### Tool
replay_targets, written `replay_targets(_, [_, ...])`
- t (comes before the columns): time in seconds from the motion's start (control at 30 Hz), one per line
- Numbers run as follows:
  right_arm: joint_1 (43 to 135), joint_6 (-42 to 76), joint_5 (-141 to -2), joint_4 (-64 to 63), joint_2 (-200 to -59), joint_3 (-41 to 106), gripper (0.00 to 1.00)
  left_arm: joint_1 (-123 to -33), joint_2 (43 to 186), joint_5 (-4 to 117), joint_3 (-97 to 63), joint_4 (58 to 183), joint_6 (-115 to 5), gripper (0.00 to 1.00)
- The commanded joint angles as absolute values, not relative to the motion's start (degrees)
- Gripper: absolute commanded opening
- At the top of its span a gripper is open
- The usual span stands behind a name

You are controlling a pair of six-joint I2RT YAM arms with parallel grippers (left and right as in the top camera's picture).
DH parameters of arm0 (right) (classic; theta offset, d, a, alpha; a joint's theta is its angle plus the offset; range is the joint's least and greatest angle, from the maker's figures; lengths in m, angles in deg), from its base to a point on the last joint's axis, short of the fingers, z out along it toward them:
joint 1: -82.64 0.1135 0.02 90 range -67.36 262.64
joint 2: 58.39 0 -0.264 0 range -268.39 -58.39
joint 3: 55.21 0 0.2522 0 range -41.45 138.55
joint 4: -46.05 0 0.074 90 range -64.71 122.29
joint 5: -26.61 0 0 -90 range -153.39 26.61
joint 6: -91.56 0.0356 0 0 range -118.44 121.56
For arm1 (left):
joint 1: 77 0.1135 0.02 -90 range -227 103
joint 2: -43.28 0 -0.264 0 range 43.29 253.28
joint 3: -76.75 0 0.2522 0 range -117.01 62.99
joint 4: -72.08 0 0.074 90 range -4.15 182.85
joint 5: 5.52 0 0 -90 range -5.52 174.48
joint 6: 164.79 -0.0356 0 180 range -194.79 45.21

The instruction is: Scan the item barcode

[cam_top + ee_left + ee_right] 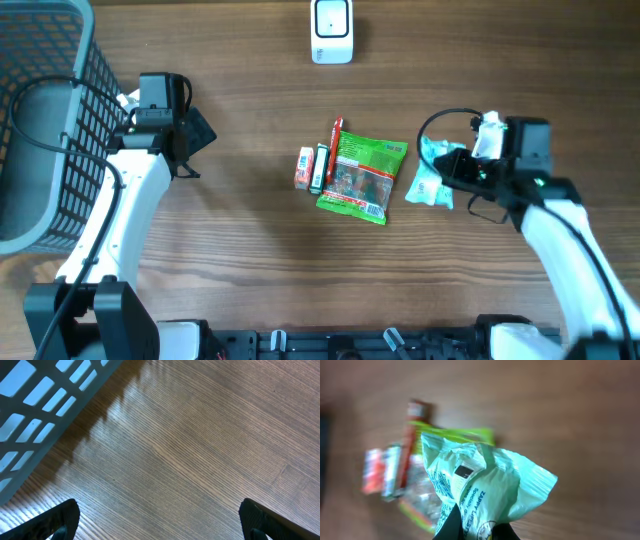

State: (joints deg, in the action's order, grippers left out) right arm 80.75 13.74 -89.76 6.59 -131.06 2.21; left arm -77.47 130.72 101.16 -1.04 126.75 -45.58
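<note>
Upper left of the overhead view: a dark mesh basket [40,120], partly out of frame. Just right of it, the left gripper [200,150] hangs over bare table [250,250]. Its wrist view shows the fingers spread wide with only wood grain between them. It holds nothing and is well apart from the goods.

Centre: a small cluster lies flat, with an orange-and-white pack [304,168] at its left and a green snack bag [360,175] at its right. Slim sticks sit between them, too small to identify. None of these is being handled.

Top centre: the white scanner [331,30] stands at the far table edge, well apart from everything.

Right of centre: the pale green packet [432,178] hangs just beside the snack bag. The right gripper [462,172] is clamped on the packet's right end. In the right wrist view the fingers pinch the crumpled film at the bottom of the frame. The packet is off the wood. A dark patch on it may be the barcode, but it is too blurred to confirm.

Status, as I judge it: the grasp is made. The carry to the scanner and the presenting of the code are not yet done.
</note>
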Motion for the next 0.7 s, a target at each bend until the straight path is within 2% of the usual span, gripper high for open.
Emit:
replay_targets(0.0, [80.75,4.78,-96.99,5.83,-123.97,3.35,0.04,-77.25,131.01,102.08,-1.08,126.62,-46.06,1.0])
replay_targets(0.3, [80.75,6.01,-96.14,-1.67,-119.93,9.01,0.04,-77.25,131.01,102.08,-1.08,126.62,-46.06,1.0])
replay_targets(0.67, [80.75,6.07,-92.71,-2.11,-119.93,9.23,0.04,-77.25,131.01,102.08,-1.08,126.62,-46.06,1.0])
